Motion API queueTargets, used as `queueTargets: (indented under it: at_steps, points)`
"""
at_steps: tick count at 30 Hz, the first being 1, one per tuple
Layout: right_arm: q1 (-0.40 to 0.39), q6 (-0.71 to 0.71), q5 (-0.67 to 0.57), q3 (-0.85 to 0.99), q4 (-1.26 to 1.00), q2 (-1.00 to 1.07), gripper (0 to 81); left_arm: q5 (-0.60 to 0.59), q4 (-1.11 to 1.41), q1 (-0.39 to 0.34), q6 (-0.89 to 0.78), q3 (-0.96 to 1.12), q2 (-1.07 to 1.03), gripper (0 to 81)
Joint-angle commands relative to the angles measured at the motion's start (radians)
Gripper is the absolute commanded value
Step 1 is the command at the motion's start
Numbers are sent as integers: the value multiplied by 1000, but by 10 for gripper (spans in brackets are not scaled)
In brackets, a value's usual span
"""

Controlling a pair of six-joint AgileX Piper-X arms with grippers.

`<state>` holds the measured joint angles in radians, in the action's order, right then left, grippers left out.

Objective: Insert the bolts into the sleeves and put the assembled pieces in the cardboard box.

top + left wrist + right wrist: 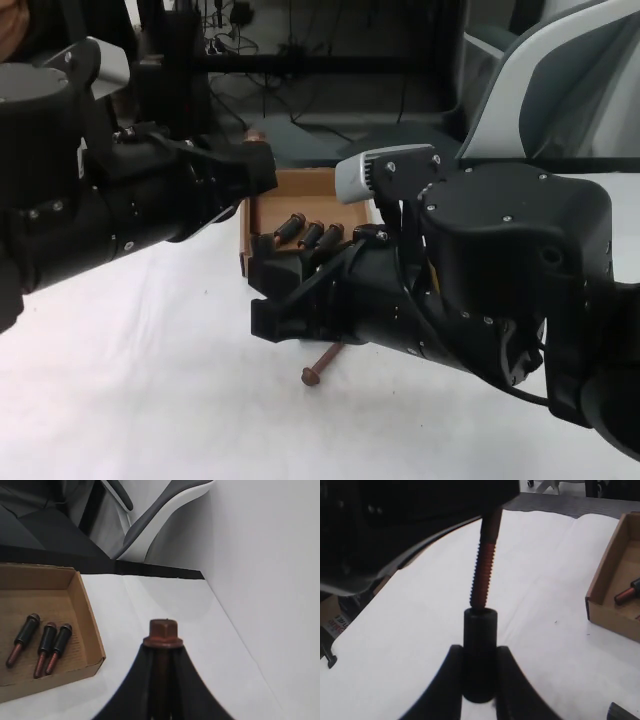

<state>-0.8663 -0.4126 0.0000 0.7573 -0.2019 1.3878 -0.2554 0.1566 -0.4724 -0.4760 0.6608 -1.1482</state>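
My left gripper is shut on a copper bolt, its hex head poking out past the fingertips. My right gripper is shut on a black sleeve held upright. The bolt's threaded end comes down from the left gripper's black body and its tip sits at the sleeve's mouth. Three assembled pieces lie side by side in the open cardboard box. In the high view the box sits behind both arms, with the pieces inside.
A loose copper bolt lies on the white table in front of the right arm. A grey and white chair stands beyond the table's far right edge. The white cloth reaches to the near left.
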Motion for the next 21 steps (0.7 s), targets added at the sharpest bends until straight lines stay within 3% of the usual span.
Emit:
queueTargets:
  at_steps: [1, 8, 21]
  points:
    - [15, -28, 24, 14, -35, -15, 6, 9, 4, -17, -12, -1, 6, 17]
    - [22, -38, -6, 14, -35, -15, 6, 65, 4, -63, -13, -1, 6, 17]
    - [22, -38, -6, 14, -35, -52, 6, 76, 4, -63, 31, -2, 6, 17]
